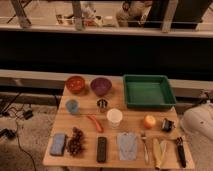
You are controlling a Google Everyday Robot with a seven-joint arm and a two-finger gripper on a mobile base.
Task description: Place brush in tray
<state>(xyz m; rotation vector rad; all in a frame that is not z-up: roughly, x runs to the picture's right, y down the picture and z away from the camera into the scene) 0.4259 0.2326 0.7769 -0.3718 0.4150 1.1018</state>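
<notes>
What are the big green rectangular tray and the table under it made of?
The green tray looks like plastic: uniform colour, moulded rim. The table looks wooden: pale plank grain. The white gripper shows at right edge.
</notes>
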